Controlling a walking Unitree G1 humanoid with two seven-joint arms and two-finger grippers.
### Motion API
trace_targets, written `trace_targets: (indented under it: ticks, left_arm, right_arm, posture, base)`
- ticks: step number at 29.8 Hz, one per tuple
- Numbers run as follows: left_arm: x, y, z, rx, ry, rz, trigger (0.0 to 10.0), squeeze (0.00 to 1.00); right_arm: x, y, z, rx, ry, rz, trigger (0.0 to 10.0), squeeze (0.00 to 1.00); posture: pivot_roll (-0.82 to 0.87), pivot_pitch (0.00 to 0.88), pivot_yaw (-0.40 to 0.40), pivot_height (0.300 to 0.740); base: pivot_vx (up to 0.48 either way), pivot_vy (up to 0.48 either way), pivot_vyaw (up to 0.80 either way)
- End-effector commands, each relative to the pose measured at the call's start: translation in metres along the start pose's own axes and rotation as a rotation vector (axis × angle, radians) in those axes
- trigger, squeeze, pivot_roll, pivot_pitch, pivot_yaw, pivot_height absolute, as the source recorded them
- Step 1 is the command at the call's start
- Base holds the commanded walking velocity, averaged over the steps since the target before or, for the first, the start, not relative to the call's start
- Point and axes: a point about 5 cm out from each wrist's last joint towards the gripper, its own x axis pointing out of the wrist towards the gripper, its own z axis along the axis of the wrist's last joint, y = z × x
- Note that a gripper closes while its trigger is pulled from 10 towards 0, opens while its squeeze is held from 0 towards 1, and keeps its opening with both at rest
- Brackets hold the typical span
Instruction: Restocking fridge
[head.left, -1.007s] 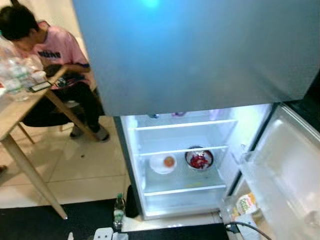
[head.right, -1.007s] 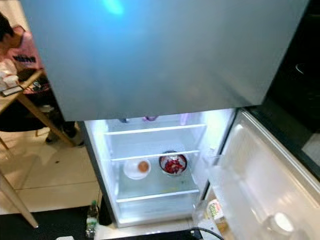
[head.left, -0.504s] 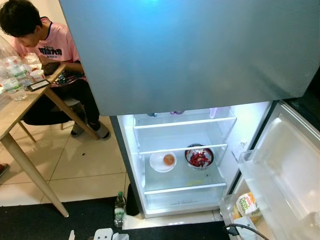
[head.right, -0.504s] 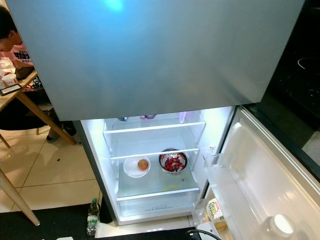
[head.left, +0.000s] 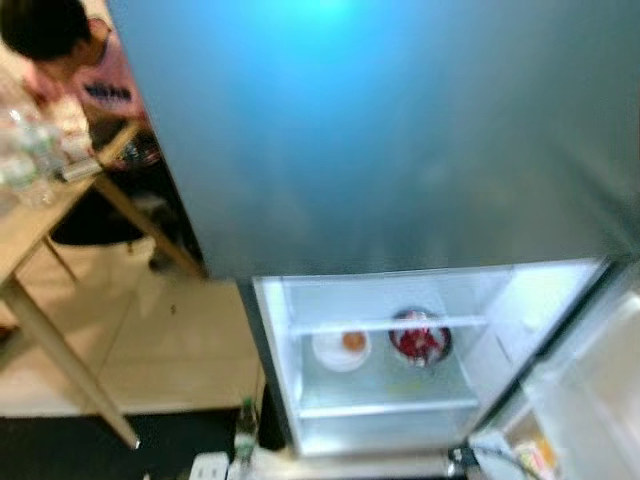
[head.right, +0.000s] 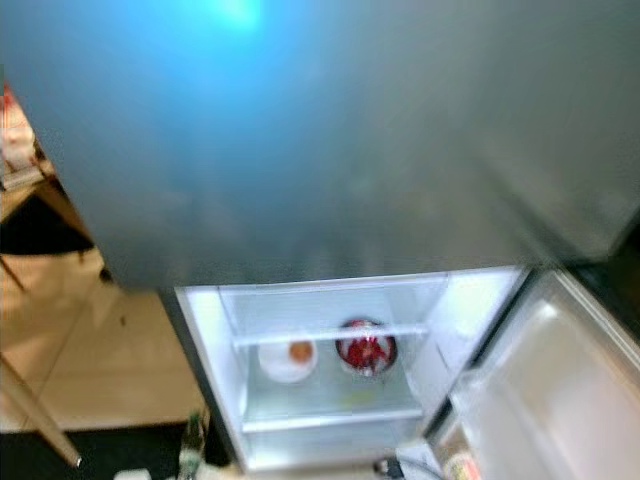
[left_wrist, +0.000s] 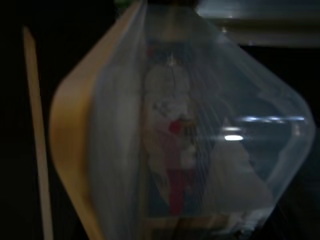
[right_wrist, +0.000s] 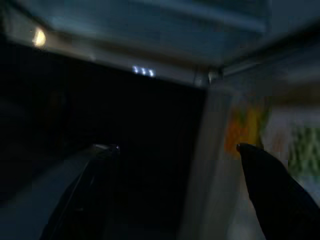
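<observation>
The fridge (head.left: 400, 130) stands before me with its lower compartment open and lit. On a glass shelf (head.left: 390, 324) inside sit a white bowl (head.left: 340, 348) holding something orange and a bowl of red food (head.left: 420, 340). A clear plastic bag (left_wrist: 210, 125) with a printed, yellow-edged packet inside hangs taut right before the left wrist camera, held by my left gripper. My right gripper (right_wrist: 180, 190) hangs low in the dark, open, with nothing between its black fingers (right_wrist: 270, 190). A carton with orange and green print (right_wrist: 250, 132) lies beyond it.
The lower fridge door (head.right: 560, 390) swings open to the right. A person in a pink shirt (head.left: 60, 50) sits at a wooden table (head.left: 30, 220) on the left, with bottles on it. A bottle (head.left: 245, 425) stands on the floor by the fridge's left corner.
The whole picture has shifted and blurred, so the camera moved. The fridge looks closer and its open compartment sits lower in view. The bowls have not moved.
</observation>
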Motion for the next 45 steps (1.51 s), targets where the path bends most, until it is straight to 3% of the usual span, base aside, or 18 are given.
trace_targets:
  ticks: [1,6,11,17,24,34,38,40,45]
  left_arm:
    - [0.0,0.0,0.003,0.01,-0.014,-0.005,10.0,0.0]
    - [0.001,-0.003,0.002,0.048,0.001,-0.031,10.0,0.0]
    - [0.001,-0.004,0.003,0.022,-0.008,-0.049,10.0,0.0]
    - [0.003,-0.015,0.009,0.099,-0.026,-0.114,10.0,0.0]
    - [0.004,-0.016,0.017,0.192,-0.042,-0.118,10.0,0.0]
    - [0.005,-0.014,0.057,0.318,-0.165,-0.123,10.0,0.0]
    - [0.005,-0.027,0.077,0.488,-0.219,-0.191,10.0,0.0]
    - [0.005,-0.032,0.081,0.529,-0.23,-0.214,10.0,0.0]
    - [0.004,-0.07,0.104,0.921,-0.284,-0.376,10.0,0.0]
  right_arm:
    - [-0.002,-0.005,-0.014,0.005,0.034,-0.012,10.0,0.0]
    - [-0.002,-0.004,-0.014,0.004,0.034,-0.01,10.0,0.0]
    - [-0.002,-0.003,-0.014,0.003,0.035,-0.008,10.0,0.0]
    - [-0.002,-0.002,-0.016,0.003,0.039,-0.004,10.0,0.0]
    - [-0.002,-0.002,-0.016,0.007,0.039,-0.005,10.0,0.0]
    - [-0.002,-0.001,-0.015,0.042,0.014,0.003,10.0,0.0]
    - [-0.002,-0.002,-0.011,0.063,-0.01,-0.003,10.0,0.0]
    - [-0.002,-0.002,-0.01,0.067,-0.017,-0.003,10.0,0.0]
    - [-0.001,-0.007,0.002,0.095,-0.064,-0.024,10.0,0.0]
  posture:
    - [-0.01,0.0,0.037,0.74]
    - [0.0,0.0,0.036,0.74]
    - [0.0,0.0,0.037,0.74]
    - [0.0,0.0,0.037,0.74]
    - [0.0,0.0,0.036,0.74]
    - [0.0,0.0,0.036,0.74]
    - [0.0,0.0,0.036,0.74]
    - [0.0,0.0,0.036,0.74]
    - [0.0,0.0,0.036,0.74]
  base:
    - [0.0,0.0,0.0]
    - [0.0,-0.436,0.0]
    - [0.0,-0.373,0.0]
    - [0.0,0.0,0.0]
    - [0.0,0.0,0.0]
    - [0.0,0.0,0.0]
    - [0.0,0.0,0.0]
    - [0.0,0.0,0.0]
    - [0.0,0.0,0.0]
